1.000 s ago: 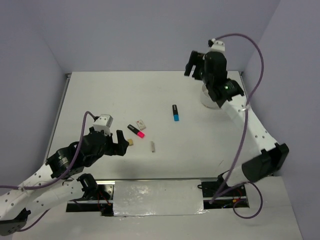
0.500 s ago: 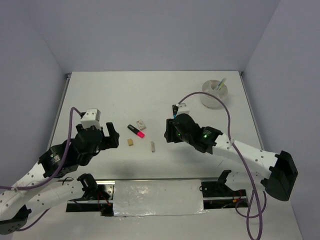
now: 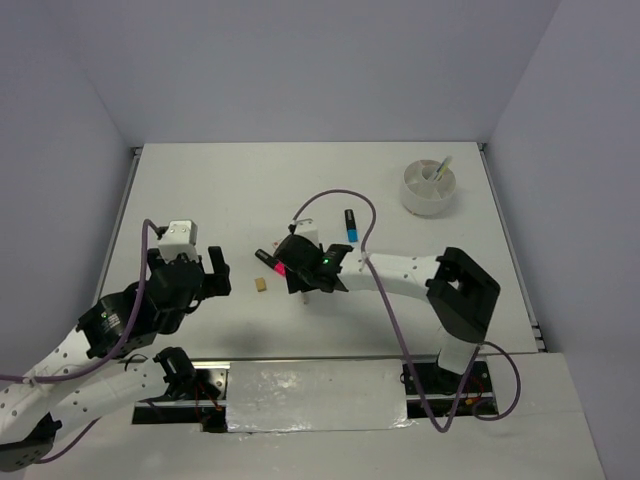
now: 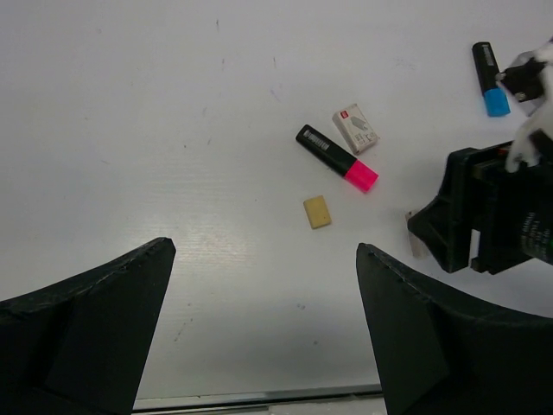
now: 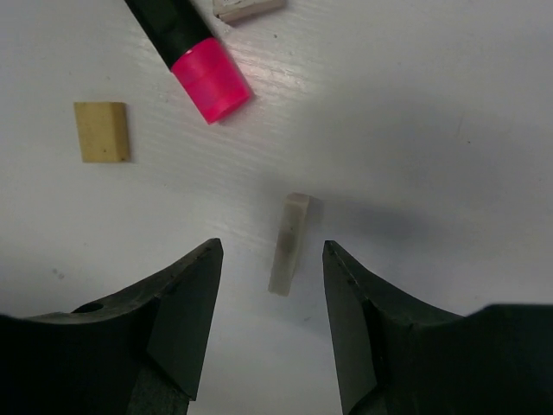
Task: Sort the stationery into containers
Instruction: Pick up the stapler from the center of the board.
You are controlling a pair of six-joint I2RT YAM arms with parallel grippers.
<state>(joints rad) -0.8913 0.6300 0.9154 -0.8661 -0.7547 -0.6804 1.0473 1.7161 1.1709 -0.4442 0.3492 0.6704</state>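
We see the right gripper pointing down, jaws apart around the pale eraser, not touching it; the left gripper hovers, jaws spread, empty.

A round white bowl with inner dividers stands at the upper right of the top view, with a thin pen leaning out of it. A blue-and-black highlighter lies flat near the centre, blue end toward the bottom. In the left wrist view a pink-and-black highlighter lies diagonally right of centre, pink end lower right. A white eraser sits just above it and a square tan eraser lies near it below. A slim off-white eraser, smudged dark, lies at the centre of the right wrist view.
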